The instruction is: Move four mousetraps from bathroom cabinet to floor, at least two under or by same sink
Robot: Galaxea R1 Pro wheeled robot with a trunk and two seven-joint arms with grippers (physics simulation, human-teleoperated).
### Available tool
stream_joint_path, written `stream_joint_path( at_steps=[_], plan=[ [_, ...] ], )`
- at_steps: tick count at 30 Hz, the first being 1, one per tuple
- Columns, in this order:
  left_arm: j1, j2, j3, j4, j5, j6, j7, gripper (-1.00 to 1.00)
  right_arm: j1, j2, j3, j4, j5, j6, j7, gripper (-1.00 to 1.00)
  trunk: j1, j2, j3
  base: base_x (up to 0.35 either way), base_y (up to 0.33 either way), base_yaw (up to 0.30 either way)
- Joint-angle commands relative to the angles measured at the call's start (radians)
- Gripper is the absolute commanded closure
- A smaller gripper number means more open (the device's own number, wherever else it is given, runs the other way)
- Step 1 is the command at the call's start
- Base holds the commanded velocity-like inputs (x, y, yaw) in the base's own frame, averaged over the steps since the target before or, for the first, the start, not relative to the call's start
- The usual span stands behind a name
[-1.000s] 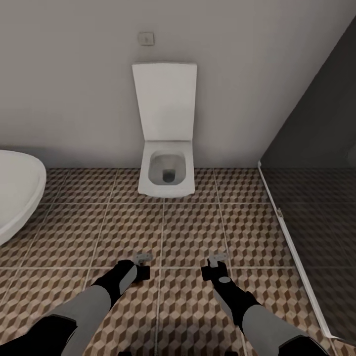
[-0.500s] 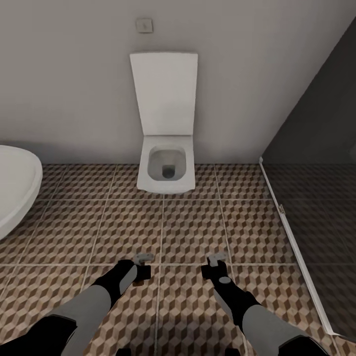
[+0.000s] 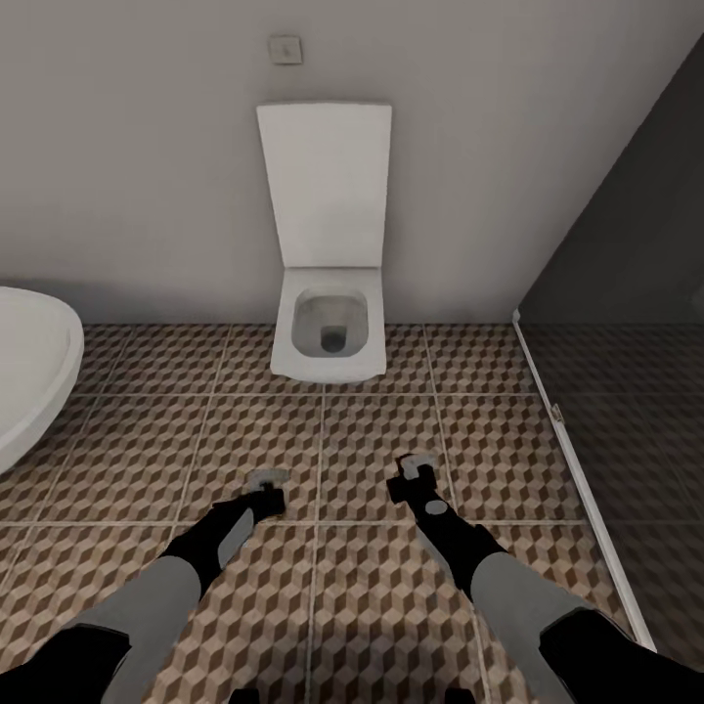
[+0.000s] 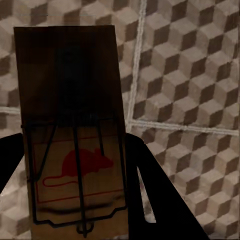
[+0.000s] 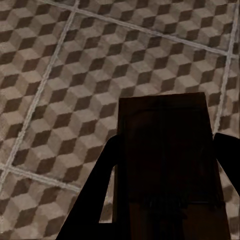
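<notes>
Each gripper holds a mousetrap above the cube-patterned bathroom floor point(image 3: 372, 440). In the left wrist view, a tan wooden mousetrap point(image 4: 70, 125) with a black spring bar and a red mouse print sits between the dark fingers point(image 4: 150, 185). The right wrist view has a second mousetrap point(image 5: 165, 160), dark in shadow, clamped between its fingers point(image 5: 95, 195). In the head view my left gripper point(image 3: 264, 486) and right gripper point(image 3: 413, 474) hang side by side in front of the toilet, each with a pale board end poking out. The cabinet is out of view and the bathroom sink is partly in view.
A white square toilet point(image 3: 328, 337) with its lid raised stands against the grey wall ahead. A white oval sink point(image 3: 29, 376) rim curves in at the left. A dark glass shower partition point(image 3: 626, 323) with a pale floor rail closes the right side.
The view crept closer to the toilet between the two earlier frames. Since then both arms have stretched forward, carrying the mousetraps nearer the toilet.
</notes>
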Motion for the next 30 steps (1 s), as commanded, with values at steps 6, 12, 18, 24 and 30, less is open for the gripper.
stream_joint_path(
  at_steps=[6, 12, 18, 24, 30],
  plan=[
    [-0.004, 0.009, -0.006, -0.083, 0.005, -0.023, 0.01, 1.0, -0.06, 0.001, 0.007, 0.004, -0.008, 0.028, 0.098, 1.0, 0.0, 0.0, -0.001, 0.0, 0.0, 0.0],
    [-0.004, 0.039, -0.006, -0.017, 0.008, -0.195, 0.006, 1.0, -0.07, 0.003, 0.008, 0.016, -0.009, 0.032, 0.119, 1.0, 0.0, 0.0, -0.001, 0.0, 0.0, 0.0],
    [-0.004, 0.042, -0.005, 0.038, 0.014, -0.245, 0.002, 1.0, -0.071, 0.002, 0.01, 0.026, -0.01, 0.032, 0.121, 1.0, 0.0, 0.0, -0.001, 0.0, 0.0, 0.0],
    [-0.004, 0.041, -0.006, -0.045, 0.015, 0.008, 0.0, 1.0, -0.07, 0.001, 0.011, 0.027, -0.011, 0.03, 0.119, 1.0, 0.0, 0.0, -0.001, 0.0, 0.0, 0.0],
    [-0.004, 0.041, -0.009, -0.111, 0.017, 0.081, 0.001, 1.0, -0.07, -0.001, 0.011, 0.026, -0.01, 0.028, 0.119, 1.0, 0.0, 0.0, -0.001, 0.0, 0.0, 0.0]
  ],
)
